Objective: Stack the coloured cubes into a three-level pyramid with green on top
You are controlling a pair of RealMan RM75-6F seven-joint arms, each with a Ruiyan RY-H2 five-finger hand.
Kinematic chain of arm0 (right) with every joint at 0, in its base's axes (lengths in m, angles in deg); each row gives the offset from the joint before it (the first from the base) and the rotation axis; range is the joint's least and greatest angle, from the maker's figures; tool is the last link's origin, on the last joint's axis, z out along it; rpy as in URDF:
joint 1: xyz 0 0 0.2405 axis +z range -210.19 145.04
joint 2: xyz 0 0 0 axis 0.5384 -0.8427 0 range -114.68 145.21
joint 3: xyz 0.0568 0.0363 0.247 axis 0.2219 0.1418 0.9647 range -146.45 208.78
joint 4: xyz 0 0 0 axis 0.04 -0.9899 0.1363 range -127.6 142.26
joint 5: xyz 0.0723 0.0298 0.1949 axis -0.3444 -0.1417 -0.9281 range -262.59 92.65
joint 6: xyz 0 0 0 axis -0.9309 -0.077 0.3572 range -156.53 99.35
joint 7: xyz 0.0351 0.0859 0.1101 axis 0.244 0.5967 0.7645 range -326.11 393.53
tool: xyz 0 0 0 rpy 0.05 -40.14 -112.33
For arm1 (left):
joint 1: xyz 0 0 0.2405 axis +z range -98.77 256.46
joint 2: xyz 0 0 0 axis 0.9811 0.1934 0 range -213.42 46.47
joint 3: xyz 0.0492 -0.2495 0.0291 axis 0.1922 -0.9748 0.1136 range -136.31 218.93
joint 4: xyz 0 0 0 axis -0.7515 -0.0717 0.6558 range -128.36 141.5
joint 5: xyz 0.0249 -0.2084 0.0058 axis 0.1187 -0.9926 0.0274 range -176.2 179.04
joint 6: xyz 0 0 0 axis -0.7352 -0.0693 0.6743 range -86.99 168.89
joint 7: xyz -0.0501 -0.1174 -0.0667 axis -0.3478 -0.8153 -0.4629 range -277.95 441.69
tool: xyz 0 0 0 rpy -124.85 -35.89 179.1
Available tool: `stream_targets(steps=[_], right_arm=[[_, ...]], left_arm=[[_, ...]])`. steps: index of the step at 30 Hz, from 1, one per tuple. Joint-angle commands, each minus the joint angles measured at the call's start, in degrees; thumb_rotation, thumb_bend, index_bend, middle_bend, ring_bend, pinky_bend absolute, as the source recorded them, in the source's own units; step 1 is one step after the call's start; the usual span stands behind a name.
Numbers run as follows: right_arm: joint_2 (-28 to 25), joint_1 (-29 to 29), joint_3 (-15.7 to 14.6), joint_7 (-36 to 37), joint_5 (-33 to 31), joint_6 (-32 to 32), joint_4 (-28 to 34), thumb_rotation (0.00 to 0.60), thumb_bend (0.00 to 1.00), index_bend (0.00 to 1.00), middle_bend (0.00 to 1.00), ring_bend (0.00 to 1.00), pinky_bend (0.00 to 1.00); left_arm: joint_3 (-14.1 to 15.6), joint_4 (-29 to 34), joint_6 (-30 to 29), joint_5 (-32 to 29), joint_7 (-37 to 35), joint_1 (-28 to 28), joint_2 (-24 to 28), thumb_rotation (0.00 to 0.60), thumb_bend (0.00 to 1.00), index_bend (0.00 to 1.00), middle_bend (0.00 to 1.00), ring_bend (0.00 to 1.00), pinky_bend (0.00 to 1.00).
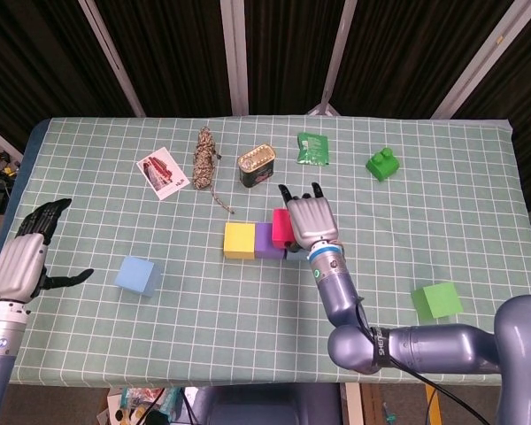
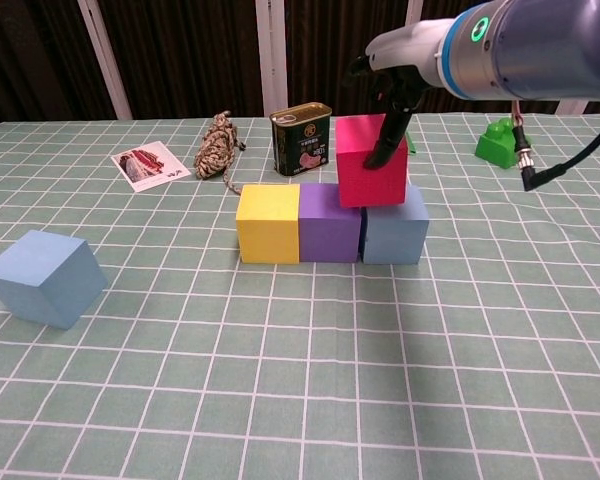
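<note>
The bottom row of yellow cube (image 2: 268,224), purple cube (image 2: 329,222) and grey-blue cube (image 2: 394,224) is made, the right hand (image 1: 306,218) holds the pink cube (image 2: 371,174) just above it, fingers wrapped round, while the left hand (image 1: 26,258) hangs open and empty; a light blue cube (image 2: 43,277) and green cube (image 1: 437,300) still wait.
</note>
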State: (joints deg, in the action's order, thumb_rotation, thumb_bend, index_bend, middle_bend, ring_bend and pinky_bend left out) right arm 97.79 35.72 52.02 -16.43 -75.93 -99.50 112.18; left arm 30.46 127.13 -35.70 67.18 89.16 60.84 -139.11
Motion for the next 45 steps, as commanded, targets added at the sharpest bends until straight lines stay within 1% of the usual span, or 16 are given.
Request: stream_targets(steps=[1, 6, 11, 21, 29, 45], right_arm=[[0.5, 0.3, 0.6, 0.1, -1.0, -0.8, -0.3, 0.6, 0.26, 0.0, 0.46, 0.28, 0.0], [0.4, 0.6, 1.9, 0.0, -4.4, -0.6, 0.3, 0.6, 0.26, 0.0, 0.46, 0.28, 0.0], [0.4, 0.8, 2.0, -0.1, -5.3, -0.2, 0.5, 0.6, 0.26, 0.0, 0.46, 0.28, 0.0], [1.2, 0.7, 2.2, 1.5, -3.9, 0.5, -0.4, 0.6, 0.26, 0.0, 0.46, 0.28, 0.0], [1.6, 0.5, 1.7, 2.4, -2.5, 1.2, -1.3, 0.6, 0.26, 0.0, 0.46, 0.28, 0.0], [1.0, 0.1, 0.8, 3.1, -1.7, 2.9, -2.5, 0.6, 0.26, 0.0, 0.46, 0.28, 0.0]], left_arm=[[0.0, 0.1, -0.1, 0.1, 0.0, 0.1, 0.1, 0.6, 0.1, 0.02, 0.05, 0.0, 0.05], [0.0, 0.2, -0.1, 0.2, 0.0, 0.1, 0.1, 0.6, 0.1, 0.02, 0.05, 0.0, 0.05], [0.1, 0.2, 0.0, 0.2, 0.1, 0.1, 0.0, 0.6, 0.1, 0.02, 0.05, 0.0, 0.05], [0.0, 0.1, 0.3, -0.3, 0.1, -0.1, 0.1, 0.6, 0.1, 0.02, 0.05, 0.0, 0.05], [-0.1, 0.1, 0.3, -0.3, 0.2, -0.1, 0.0, 0.6, 0.1, 0.02, 0.05, 0.0, 0.05], [-0.1, 0.0, -0.1, -0.3, 0.7, -0.1, -0.3, 0.6, 0.1, 0.02, 0.05, 0.0, 0.05]])
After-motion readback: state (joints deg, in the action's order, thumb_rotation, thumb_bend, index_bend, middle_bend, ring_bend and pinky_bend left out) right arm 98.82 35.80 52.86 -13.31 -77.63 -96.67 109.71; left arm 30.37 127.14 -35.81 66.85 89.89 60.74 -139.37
